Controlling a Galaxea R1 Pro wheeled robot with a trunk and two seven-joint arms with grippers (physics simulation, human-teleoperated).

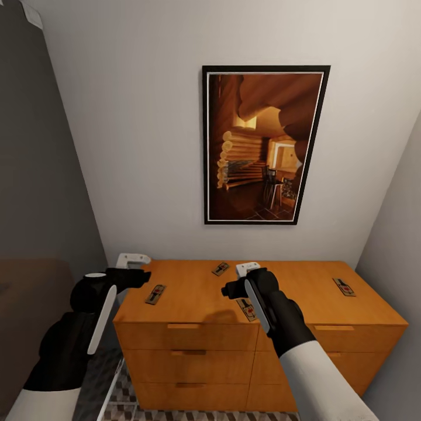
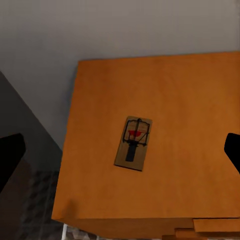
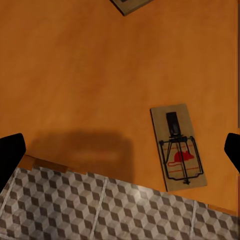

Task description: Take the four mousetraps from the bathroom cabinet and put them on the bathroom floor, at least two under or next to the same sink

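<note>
The orange-brown cabinet stands against the wall with four mousetraps on its flat top. One mousetrap lies near the left end, and another mousetrap lies at the back middle. A third mousetrap is by the front edge and a fourth mousetrap is at the right. My left gripper hovers open above the left mousetrap. My right gripper hovers open over the front edge, beside the front mousetrap. The cube-patterned bathroom floor lies below. The sink is out of view.
A framed picture hangs on the white wall above the cabinet. A dark grey panel closes the left side and a grey wall the right. Floor tiles show in the gap left of the drawers.
</note>
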